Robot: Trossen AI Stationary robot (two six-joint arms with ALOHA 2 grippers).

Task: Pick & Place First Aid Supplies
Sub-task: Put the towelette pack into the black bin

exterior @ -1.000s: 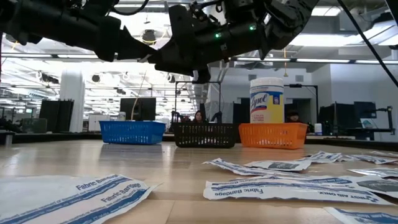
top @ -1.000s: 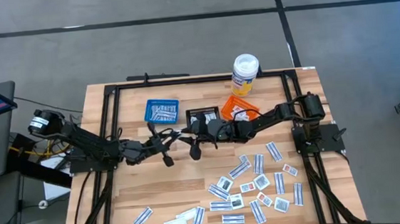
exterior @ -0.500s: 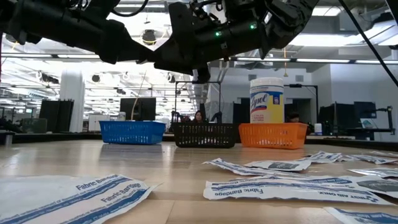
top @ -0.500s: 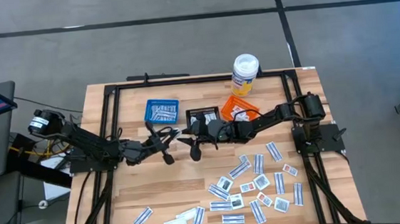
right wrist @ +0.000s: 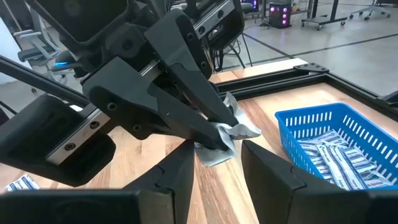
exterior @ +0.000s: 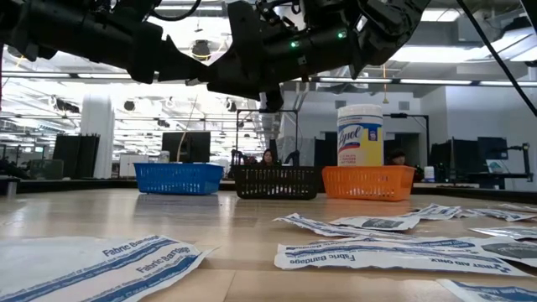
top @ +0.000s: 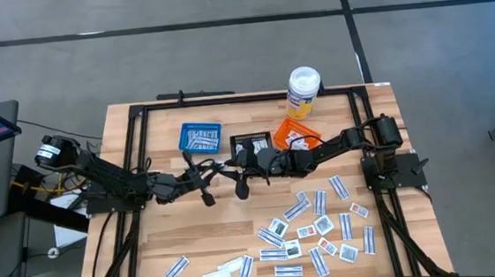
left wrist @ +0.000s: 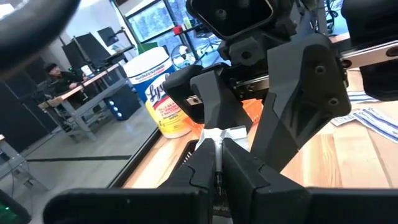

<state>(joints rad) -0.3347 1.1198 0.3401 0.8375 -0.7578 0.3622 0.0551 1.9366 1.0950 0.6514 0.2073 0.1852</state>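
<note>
Barely anything has shifted: the left gripper [right wrist: 219,134] stays pinched shut on a small crumpled white packet [right wrist: 225,138], above the wooden table [top: 220,234], near the blue plastic basket [top: 200,137]. The right gripper [left wrist: 239,121] faces it, half-open around nothing. Handover looks stalled.

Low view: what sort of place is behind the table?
Probably an open lab or workshop: ceiling strip lights, rows of desks with monitors, and a person seated beyond the baskets.
</note>
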